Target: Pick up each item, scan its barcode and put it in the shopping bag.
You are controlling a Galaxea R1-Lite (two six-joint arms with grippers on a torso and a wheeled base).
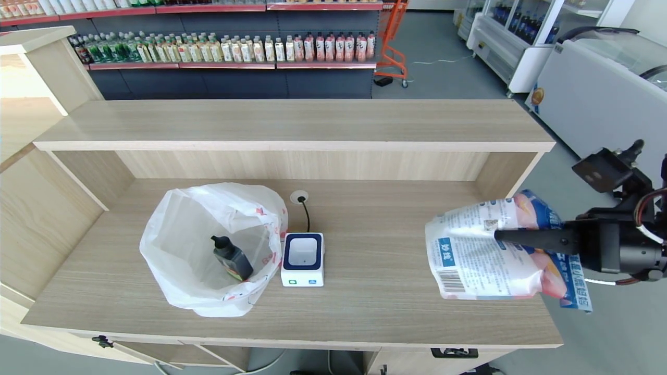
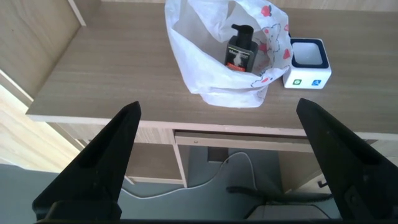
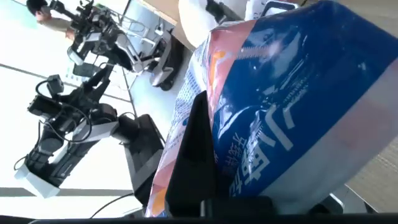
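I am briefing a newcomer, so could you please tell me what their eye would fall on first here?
First, the large blue, white and pink packet held in the right gripper over the right end of the counter, its barcode in view. Then the open white shopping bag on the counter's left with a dark bottle inside, and the white scanner just to its right.

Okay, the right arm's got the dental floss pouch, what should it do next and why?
Probably swing the right pincer leftward and turn the dental floss pouch so its barcode faces down over the scanner; the pouch hangs at the right end of the counter, barcode up.
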